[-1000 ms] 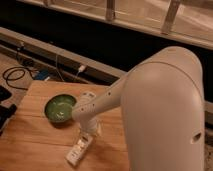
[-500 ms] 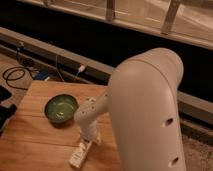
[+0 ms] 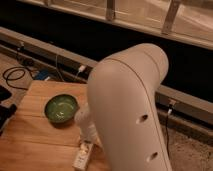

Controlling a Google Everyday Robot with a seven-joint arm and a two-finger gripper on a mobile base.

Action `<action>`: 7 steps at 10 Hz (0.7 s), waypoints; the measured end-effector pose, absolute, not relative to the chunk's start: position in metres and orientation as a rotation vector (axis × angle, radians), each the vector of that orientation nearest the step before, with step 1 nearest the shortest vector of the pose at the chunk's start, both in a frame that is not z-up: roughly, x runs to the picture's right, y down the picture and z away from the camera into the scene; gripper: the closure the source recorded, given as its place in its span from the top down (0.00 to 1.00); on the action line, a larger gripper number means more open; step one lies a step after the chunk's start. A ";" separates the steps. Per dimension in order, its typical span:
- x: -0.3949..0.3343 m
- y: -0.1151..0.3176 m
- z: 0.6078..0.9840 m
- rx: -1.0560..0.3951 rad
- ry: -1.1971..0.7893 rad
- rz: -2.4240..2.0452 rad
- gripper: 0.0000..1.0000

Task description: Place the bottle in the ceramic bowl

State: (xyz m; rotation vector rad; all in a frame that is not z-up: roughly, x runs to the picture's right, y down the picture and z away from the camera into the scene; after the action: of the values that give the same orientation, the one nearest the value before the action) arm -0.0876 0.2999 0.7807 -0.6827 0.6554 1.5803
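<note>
The green ceramic bowl (image 3: 61, 108) sits on the wooden table (image 3: 30, 142), left of the middle, and holds nothing. The white, box-shaped part of my gripper is to the lower right of the bowl, about a bowl's width away. My gripper (image 3: 85, 142) is at the end of the white wrist, just above the table. My big white arm covers the right half of the view and hides most of the gripper.
Black cables (image 3: 15, 75) and a blue plug lie on the floor behind the table's left corner. A dark object (image 3: 4, 112) is at the table's left edge. A low rail and a glass wall run behind the table.
The arm has swung left and closer to the camera and fills more of the view. The wrist has come lower over the table. The bowl has stayed in place.
</note>
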 end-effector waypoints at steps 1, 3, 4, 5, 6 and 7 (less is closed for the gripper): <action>-0.087 0.299 0.780 -0.682 0.657 1.583 0.22; -0.088 0.295 0.778 -0.683 0.652 1.580 0.03; -0.089 0.295 0.778 -0.683 0.653 1.579 0.00; -0.091 0.294 0.776 -0.686 0.640 1.584 0.00; -0.089 0.289 0.771 -0.692 0.610 1.597 0.00; -0.086 0.281 0.762 -0.709 0.562 1.617 0.00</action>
State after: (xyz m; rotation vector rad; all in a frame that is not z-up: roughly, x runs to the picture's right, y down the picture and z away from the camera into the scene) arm -0.0856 0.2807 0.7622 -0.7090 0.5615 1.6165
